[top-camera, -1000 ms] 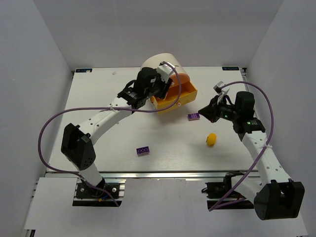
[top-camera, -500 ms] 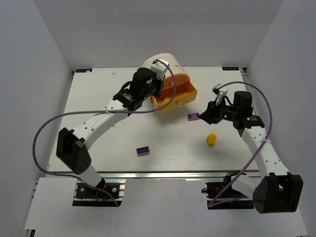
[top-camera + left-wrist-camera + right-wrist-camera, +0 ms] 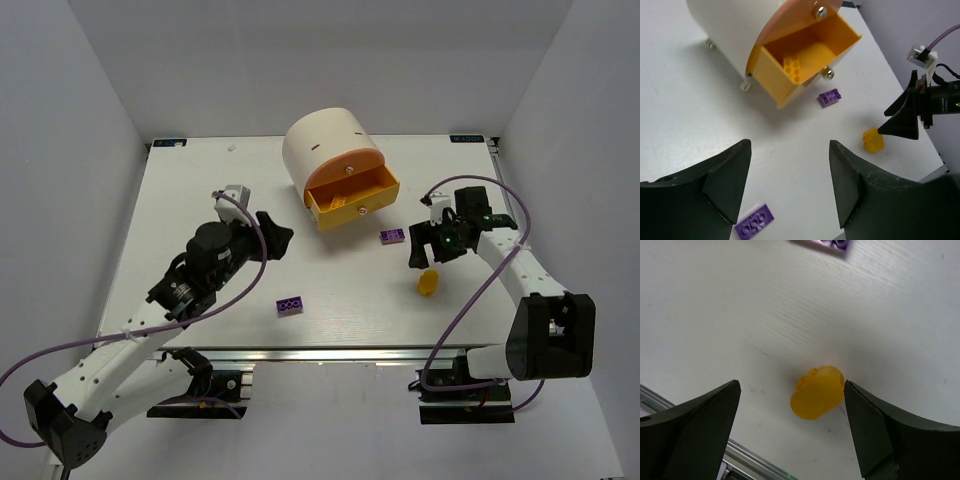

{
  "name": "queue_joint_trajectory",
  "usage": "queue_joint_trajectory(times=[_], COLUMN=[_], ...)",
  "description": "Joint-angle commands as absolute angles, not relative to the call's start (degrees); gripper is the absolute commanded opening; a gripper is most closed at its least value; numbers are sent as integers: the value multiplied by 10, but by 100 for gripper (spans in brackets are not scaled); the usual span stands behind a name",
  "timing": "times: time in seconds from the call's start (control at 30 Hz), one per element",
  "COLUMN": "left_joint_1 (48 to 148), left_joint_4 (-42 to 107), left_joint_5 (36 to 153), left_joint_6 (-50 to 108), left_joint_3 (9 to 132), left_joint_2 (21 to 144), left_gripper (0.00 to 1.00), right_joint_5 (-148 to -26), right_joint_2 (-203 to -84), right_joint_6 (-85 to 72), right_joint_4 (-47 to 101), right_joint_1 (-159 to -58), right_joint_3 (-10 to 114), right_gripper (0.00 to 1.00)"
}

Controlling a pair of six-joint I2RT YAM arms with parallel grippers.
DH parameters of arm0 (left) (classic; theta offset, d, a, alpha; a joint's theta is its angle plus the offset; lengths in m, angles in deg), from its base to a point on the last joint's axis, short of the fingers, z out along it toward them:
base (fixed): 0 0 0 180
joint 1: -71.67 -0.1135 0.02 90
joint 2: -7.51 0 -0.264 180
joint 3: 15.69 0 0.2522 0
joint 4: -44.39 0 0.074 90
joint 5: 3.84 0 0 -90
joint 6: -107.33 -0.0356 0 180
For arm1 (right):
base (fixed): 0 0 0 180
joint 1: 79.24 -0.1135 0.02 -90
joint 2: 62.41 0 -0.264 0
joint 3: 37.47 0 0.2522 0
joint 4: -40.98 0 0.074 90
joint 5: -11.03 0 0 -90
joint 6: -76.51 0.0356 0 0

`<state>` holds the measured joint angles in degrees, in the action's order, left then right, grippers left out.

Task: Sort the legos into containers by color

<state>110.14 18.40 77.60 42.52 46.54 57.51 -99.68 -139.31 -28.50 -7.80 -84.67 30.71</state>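
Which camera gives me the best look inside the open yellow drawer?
The left wrist view: it looks down into the open yellow drawer and shows a yellow lego lying inside. The top external view shows the drawer small, its contents hard to make out. The right wrist view does not show it.

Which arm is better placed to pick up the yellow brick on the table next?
Right. The right claw, open, hangs close over the yellow brick, which shows between its fingers in the wrist view. The left claw is much farther away.
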Motion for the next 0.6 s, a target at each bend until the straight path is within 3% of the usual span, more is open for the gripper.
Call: queue_joint_trajectory(times=[0.0,0.13,0.57], left_joint_1=[1104,1104,1104], left_joint_4=[174,173,165], left_joint_5=[751,746,746], left_joint_6=[506,525,540], left_joint_3=[412,390,387], left_joint_2=[542,519,522], left_gripper=[73,74,74], right_joint_5=[-913,-854,-856], right_joint_2=[-1403,-1417,-1451], right_joint_6=[-270,-193,-46], right_joint_4=[-122,-118,-78], right_joint_1=[-850,-851,-852], right_joint_3=[323,308,272], right_gripper=[89,89,89])
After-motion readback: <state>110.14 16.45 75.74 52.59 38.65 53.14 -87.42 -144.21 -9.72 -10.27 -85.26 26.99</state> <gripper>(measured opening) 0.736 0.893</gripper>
